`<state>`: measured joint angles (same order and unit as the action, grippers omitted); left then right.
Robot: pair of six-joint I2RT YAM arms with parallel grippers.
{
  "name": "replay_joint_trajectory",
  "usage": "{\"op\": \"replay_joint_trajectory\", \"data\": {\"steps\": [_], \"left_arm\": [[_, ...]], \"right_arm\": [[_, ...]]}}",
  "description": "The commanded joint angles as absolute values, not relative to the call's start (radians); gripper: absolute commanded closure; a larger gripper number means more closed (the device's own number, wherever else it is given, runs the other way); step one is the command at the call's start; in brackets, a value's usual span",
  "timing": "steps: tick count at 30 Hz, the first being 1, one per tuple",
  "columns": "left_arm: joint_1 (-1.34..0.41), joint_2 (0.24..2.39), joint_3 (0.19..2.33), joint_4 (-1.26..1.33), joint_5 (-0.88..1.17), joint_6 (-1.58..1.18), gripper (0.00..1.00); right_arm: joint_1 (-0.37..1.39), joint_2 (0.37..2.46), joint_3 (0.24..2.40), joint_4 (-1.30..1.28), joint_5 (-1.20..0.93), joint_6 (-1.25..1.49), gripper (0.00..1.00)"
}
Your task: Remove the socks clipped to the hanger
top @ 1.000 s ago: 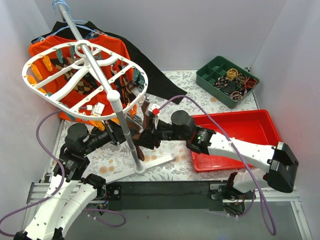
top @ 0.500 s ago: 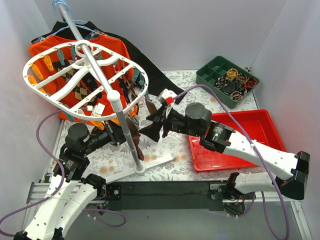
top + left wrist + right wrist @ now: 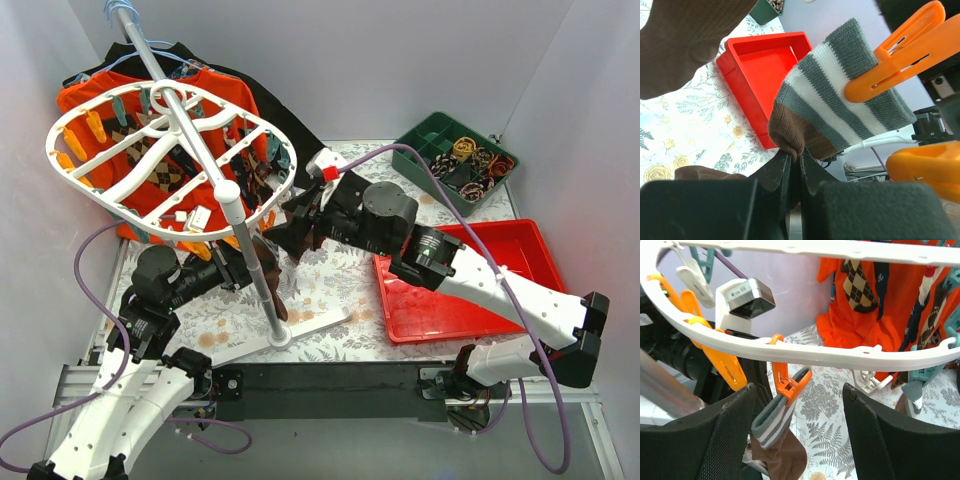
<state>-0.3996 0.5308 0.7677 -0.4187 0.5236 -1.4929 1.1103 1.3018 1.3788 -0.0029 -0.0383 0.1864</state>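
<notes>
One striped sock [image 3: 840,100] is the target: grey and white bands, brown toe, soft ribbed knit. It hangs from an orange clip [image 3: 895,55] on the near rim of the hanger [image 3: 815,354], above the counter [image 3: 340,290]. Left jaws are pinching the brown leg just below the bands. Right jaws are spread wide, facing the clip and, as far as I can tell, touching nothing. Best move is probably for the right jaws to squeeze the clip's tail open while the left pulls straight down, gently, to avoid tipping the hanger.
</notes>
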Motion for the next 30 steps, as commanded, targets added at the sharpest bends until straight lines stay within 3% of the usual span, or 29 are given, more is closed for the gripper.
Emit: {"op": "replay_joint_trajectory", "data": {"steps": [1,14,30], "left_arm": [[-0.405,0.538,0.799,-0.437,0.542,-1.491,1.00],[-0.403,0.538,0.792,-0.430,0.546,-1.499,1.00],[-0.403,0.531,0.787,-0.430,0.557,-1.506,1.00]], "right_arm": [[1.135,1.315,1.428,0.006,0.052,0.173,0.25],[1.184,1.336,1.427,0.070,0.158,0.235,0.29],[1.192,1.336,1.408,0.129,0.163,0.268,0.60]]}}
